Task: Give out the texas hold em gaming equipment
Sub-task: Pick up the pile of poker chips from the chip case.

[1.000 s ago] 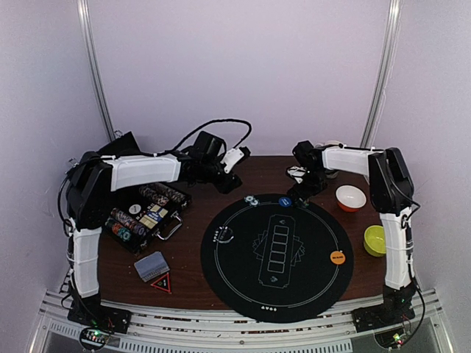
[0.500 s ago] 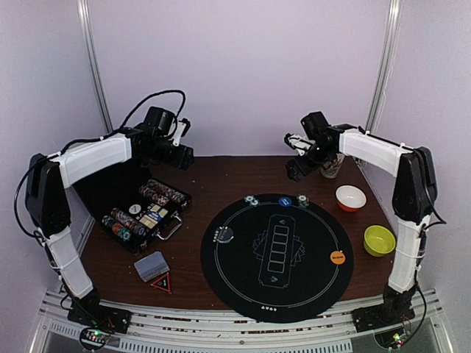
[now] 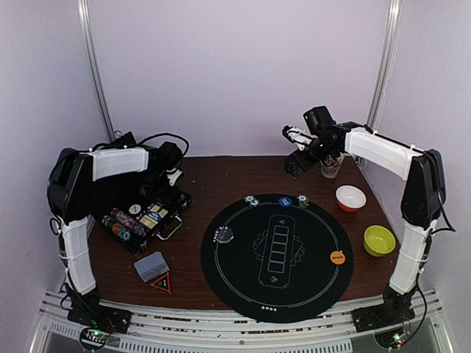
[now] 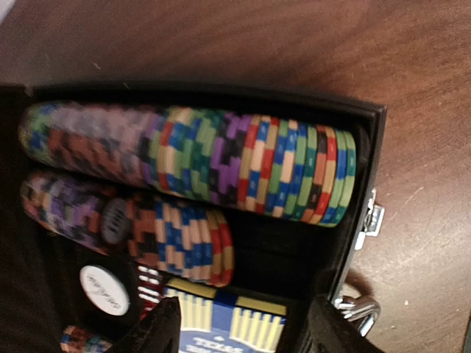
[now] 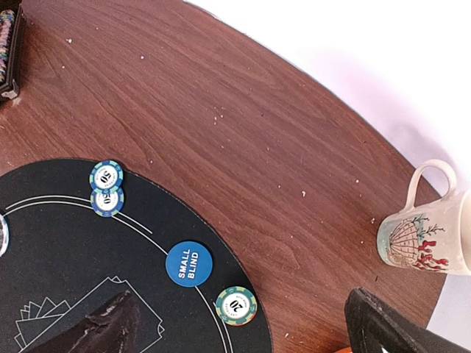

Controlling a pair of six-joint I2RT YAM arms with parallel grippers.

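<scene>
Several rows of stripe-edged poker chips (image 4: 243,165) lie in the open black case (image 3: 147,213). My left gripper (image 4: 243,334) is open just above the case, its fingers either side of a blue and yellow box (image 4: 235,327); it also shows in the top view (image 3: 171,187). My right gripper (image 3: 294,158) is open and empty, raised over the table's back right. On the black mat (image 3: 243,287) lie two chips (image 5: 107,188), a blue "small blind" button (image 5: 188,263), a green chip (image 5: 235,304), a clear button (image 3: 224,235) and an orange button (image 3: 337,257). A grey-blue card deck (image 3: 151,266) lies front left.
A patterned mug (image 3: 331,165) stands at the back right, close to my right gripper. An orange bowl (image 3: 350,197) and a green bowl (image 3: 379,240) sit right of the mat. A red triangle piece (image 3: 162,283) lies beside the deck. A white button (image 4: 104,289) sits in the case.
My left gripper swung from mid-table up and left, then came down over the chip case. My right gripper lifted off the mat's far edge, leaving the green chip there.
</scene>
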